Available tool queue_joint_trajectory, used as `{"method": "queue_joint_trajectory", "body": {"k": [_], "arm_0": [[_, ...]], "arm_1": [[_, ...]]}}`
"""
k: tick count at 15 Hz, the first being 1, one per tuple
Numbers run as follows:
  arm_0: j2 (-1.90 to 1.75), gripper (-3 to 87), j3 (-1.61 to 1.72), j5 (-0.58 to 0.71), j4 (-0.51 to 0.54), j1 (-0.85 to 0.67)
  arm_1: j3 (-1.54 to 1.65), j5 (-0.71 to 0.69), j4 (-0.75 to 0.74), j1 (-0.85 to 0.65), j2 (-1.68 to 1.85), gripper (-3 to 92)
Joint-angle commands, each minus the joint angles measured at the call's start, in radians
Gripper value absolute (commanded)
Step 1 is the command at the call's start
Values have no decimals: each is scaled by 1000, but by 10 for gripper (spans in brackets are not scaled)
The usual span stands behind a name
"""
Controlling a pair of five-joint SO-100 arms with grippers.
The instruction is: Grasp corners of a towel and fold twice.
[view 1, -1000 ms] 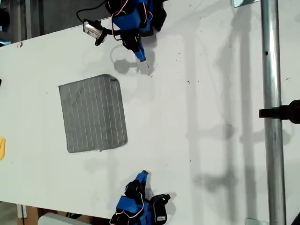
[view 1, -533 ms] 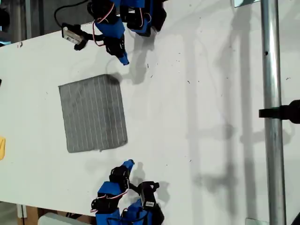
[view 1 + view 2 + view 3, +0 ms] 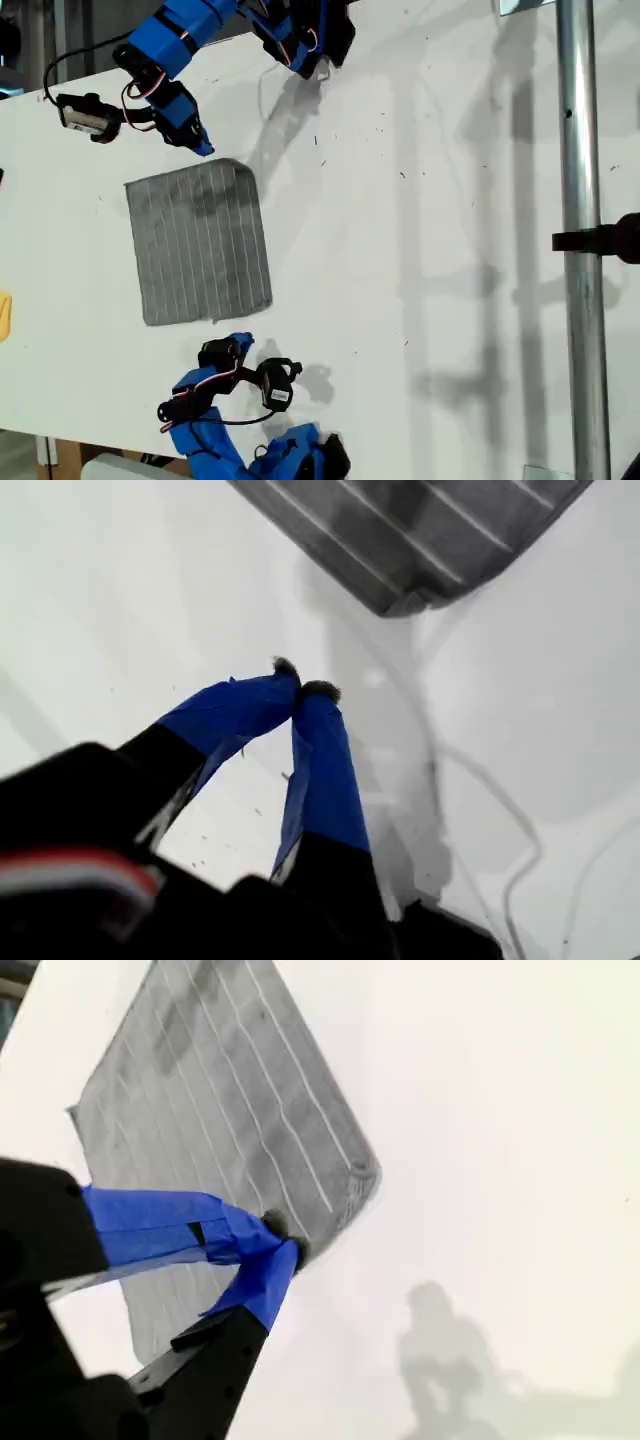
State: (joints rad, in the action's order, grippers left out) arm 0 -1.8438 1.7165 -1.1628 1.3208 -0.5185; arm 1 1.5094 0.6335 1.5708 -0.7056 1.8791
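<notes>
The grey striped towel (image 3: 200, 245) lies flat on the white table (image 3: 430, 200), left of centre in the exterior view. My first gripper (image 3: 203, 150) is shut and empty just past the towel's far edge, near its rounded corner (image 3: 245, 168). In the first wrist view the shut tips (image 3: 305, 690) stay over bare table, short of that corner (image 3: 400, 602). My second gripper (image 3: 243, 343) is shut and empty a little off the near edge, by the near corner (image 3: 268, 300). In the second wrist view its tips (image 3: 283, 1240) show against the towel's (image 3: 220, 1110) edge beside that corner (image 3: 365, 1175).
A metal pole (image 3: 580, 240) with a black clamp (image 3: 605, 238) crosses the exterior view's right side. A small yellow object (image 3: 3, 315) sits at that view's left edge. Arm shadows fall on the towel's far part and on the table.
Both arms have swung toward the exterior view's left, bringing their shut grippers close to the towel's far and near edges. The towel has not moved.
</notes>
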Motion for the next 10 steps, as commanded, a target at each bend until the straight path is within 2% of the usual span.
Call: {"method": "queue_joint_trajectory", "body": {"k": [1, 2, 3, 4, 7, 10], "arm_0": [[86, -27, -121, 34, 54, -87], [140, -26, -178, 44, 84, -92], [179, -24, -232, 51, 110, -89], [207, -23, -267, 52, 124, -86], [222, -23, -290, 51, 126, -80], [222, -23, -290, 52, 132, -72]], "arm_1": [[-166, -51, -11, -58, -87, -3], [-196, -78, -8, -75, -115, 49], [-233, -112, 12, -91, -149, 190], [-247, -149, 15, -103, -170, 291], [-219, -186, -2, -126, -196, 302], [-91, -249, -115, -155, -227, 332]]}}
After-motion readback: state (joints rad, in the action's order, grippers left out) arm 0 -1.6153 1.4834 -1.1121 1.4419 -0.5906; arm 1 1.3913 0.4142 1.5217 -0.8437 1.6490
